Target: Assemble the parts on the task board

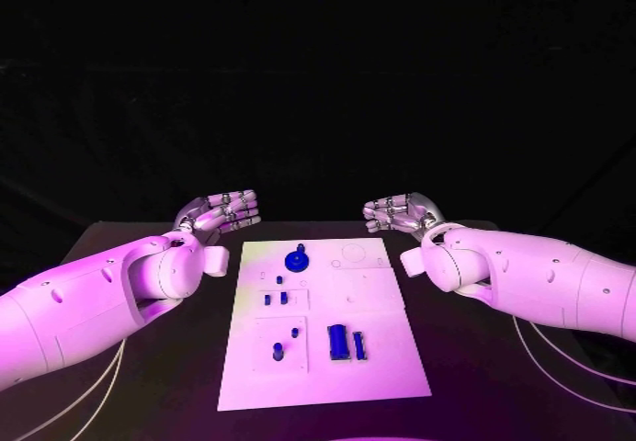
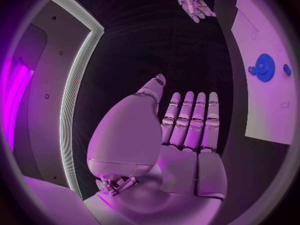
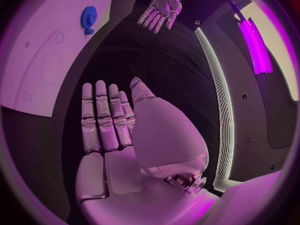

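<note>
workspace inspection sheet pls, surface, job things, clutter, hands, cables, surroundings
surface: black table, board lying in its middle.
job's things: blue gear at the board's far end; small blue parts nearer the robot, all lying on the board.
clutter: nothing seen.
hands: left hand and right hand both empty, fingers straight, off the board on either side of its far end.
cables: thin white cables trailing under both arms.
surroundings: dark.

Left hand (image 1: pixel 222 212) at 10 o'clock, right hand (image 1: pixel 399 214) at 2 o'clock, both arms raised, palms towards the robot, fingers straight and together, holding nothing.
</note>
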Robot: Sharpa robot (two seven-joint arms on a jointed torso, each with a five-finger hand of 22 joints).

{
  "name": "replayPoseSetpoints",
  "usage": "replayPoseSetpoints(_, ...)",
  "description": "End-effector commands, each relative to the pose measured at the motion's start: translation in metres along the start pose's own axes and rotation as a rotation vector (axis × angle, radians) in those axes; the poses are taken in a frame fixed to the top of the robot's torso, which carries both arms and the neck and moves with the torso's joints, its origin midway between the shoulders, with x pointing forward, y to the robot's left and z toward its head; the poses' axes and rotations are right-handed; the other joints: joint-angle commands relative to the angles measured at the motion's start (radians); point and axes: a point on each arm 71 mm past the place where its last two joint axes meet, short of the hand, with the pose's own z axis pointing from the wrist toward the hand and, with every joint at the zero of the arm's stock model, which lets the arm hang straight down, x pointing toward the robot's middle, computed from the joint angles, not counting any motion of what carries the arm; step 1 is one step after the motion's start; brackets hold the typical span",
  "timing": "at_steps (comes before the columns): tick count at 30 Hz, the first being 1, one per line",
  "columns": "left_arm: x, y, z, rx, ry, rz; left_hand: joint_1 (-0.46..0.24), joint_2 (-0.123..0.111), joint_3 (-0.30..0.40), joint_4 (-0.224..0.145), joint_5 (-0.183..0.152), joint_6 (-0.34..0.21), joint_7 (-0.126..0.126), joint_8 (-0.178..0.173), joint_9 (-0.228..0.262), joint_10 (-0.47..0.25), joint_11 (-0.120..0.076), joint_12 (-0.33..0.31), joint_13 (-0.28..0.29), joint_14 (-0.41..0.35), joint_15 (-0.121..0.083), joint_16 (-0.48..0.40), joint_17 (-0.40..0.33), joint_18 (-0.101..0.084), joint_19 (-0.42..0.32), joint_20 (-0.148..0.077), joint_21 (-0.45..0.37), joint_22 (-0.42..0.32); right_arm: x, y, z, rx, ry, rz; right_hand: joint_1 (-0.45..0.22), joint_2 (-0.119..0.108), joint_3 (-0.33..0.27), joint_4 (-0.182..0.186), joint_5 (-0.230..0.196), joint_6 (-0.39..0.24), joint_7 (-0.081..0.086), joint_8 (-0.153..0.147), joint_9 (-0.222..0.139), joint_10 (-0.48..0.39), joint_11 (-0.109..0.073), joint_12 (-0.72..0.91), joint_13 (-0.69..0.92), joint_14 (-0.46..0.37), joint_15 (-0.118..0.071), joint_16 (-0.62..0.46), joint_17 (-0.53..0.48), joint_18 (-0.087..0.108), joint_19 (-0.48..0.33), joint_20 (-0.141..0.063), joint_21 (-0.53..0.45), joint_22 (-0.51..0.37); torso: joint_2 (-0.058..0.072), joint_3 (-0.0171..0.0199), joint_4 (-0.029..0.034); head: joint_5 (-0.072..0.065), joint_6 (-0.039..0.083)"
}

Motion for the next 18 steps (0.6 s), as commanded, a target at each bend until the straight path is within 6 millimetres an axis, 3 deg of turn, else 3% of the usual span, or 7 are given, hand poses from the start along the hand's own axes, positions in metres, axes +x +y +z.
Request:
replayPoseSetpoints(1,0.001,0.001,0.001,0.002,-0.004,-0.002,-0.420,0.094,-0.042,-0.036,-0.060,-0.273,-0.047,-0.067,-0.065,-0.279,-0.060,-0.064,-0.062,-0.260,-0.057,-0.063,-0.063,-0.044,-0.227,-0.088,-0.070,-0.062,0.000,0.000,0.001,-0.003,0.000,0.008,-0.447,-0.004,-0.032,-0.053,-0.053,-0.289,-0.056,-0.065,-0.063,-0.321,-0.043,-0.041,-0.060,-0.318,-0.036,-0.046,-0.062,-0.051,-0.262,-0.071,-0.063,-0.209,-0.001,0.0003,0.0005,0.001,0.002)
replayPoseSetpoints(7,0.004,0.003,-0.004,0.013,-0.023,0.011,-0.592,0.094,-0.126,-0.052,-0.083,-0.388,-0.066,-0.067,-0.065,-0.396,-0.084,-0.064,-0.062,-0.369,-0.080,-0.063,-0.063,-0.055,-0.323,-0.123,-0.070,-0.062,0.010,0.003,-0.004,-0.021,-0.015,0.040,-0.638,-0.004,-0.032,-0.076,-0.078,-0.407,-0.080,-0.065,-0.093,-0.449,-0.060,-0.121,-0.092,-0.447,-0.051,-0.129,-0.094,-0.057,-0.374,-0.101,-0.063,-0.305,-0.006,0.0065,-0.0065,0.017,0.024)
replayPoseSetpoints(8,0.005,0.004,-0.005,0.017,-0.030,0.016,-0.625,0.094,-0.126,-0.124,-0.088,-0.410,-0.070,-0.067,-0.065,-0.418,-0.089,-0.064,-0.062,-0.389,-0.084,-0.063,-0.063,-0.065,-0.340,-0.131,-0.070,-0.062,0.013,0.004,-0.006,-0.026,-0.021,0.050,-0.672,-0.004,-0.032,-0.079,-0.082,-0.431,-0.084,-0.065,-0.098,-0.475,-0.063,-0.121,-0.095,-0.473,-0.123,-0.129,-0.098,-0.063,-0.395,-0.107,-0.063,-0.319,-0.008,0.0085,-0.0088,0.023,0.031)
replayPoseSetpoints(12,0.011,0.008,-0.015,0.038,-0.063,0.042,-0.743,0.094,-0.126,-0.124,-0.105,-0.486,-0.084,-0.067,-0.065,-0.495,-0.106,-0.064,-0.062,-0.460,-0.101,-0.063,-0.063,-0.068,-0.401,-0.155,-0.070,-0.062,0.030,0.010,-0.017,-0.053,-0.050,0.103,-0.794,-0.004,-0.032,-0.093,-0.097,-0.513,-0.101,-0.065,-0.112,-0.567,-0.076,-0.121,-0.166,-0.564,-0.123,-0.129,-0.179,-0.075,-0.466,-0.127,-0.063,-0.370,-0.018,0.0194,-0.0211,0.052,0.069)
replayPoseSetpoints(13,0.013,0.009,-0.017,0.044,-0.073,0.050,-0.768,0.094,-0.126,-0.124,-0.109,-0.502,-0.087,-0.067,-0.065,-0.511,-0.110,-0.064,-0.062,-0.475,-0.104,-0.063,-0.063,-0.076,-0.414,-0.161,-0.070,-0.062,0.034,0.013,-0.020,-0.060,-0.059,0.118,-0.820,-0.004,-0.032,-0.095,-0.100,-0.531,-0.105,-0.065,-0.115,-0.586,-0.147,-0.121,-0.166,-0.584,-0.123,-0.129,-0.179,-0.078,-0.482,-0.132,-0.063,-0.381,-0.021,0.0222,-0.0243,0.059,0.078)
replayPoseSetpoints(14,0.016,0.011,-0.022,0.056,-0.089,0.064,-0.802,0.094,-0.126,-0.124,-0.114,-0.524,-0.161,-0.067,-0.065,-0.533,-0.115,-0.064,-0.062,-0.495,-0.109,-0.063,-0.063,-0.076,-0.431,-0.168,-0.070,-0.062,0.041,0.016,-0.026,-0.070,-0.073,0.141,-0.855,-0.004,-0.032,-0.100,-0.104,-0.554,-0.110,-0.065,-0.119,-0.612,-0.147,-0.121,-0.166,-0.610,-0.123,-0.129,-0.179,-0.078,-0.502,-0.138,-0.063,-0.395,-0.024,0.0259,-0.0285,0.069,0.091)
replayPoseSetpoints(18,0.023,0.014,-0.035,0.088,-0.130,0.098,-0.877,0.094,-0.126,-0.124,-0.124,-0.572,-0.161,-0.067,-0.065,-0.581,-0.125,-0.064,-0.062,-0.540,-0.120,-0.063,-0.063,-0.076,-0.470,-0.183,-0.070,-0.062,0.054,0.022,-0.037,-0.085,-0.099,0.179,-0.932,-0.004,-0.032,-0.171,-0.178,-0.607,-0.121,-0.065,-0.192,-0.670,-0.147,-0.121,-0.166,-0.668,-0.123,-0.129,-0.179,-0.089,-0.548,-0.151,-0.063,-0.427,-0.030,0.0321,-0.0355,0.086,0.113)
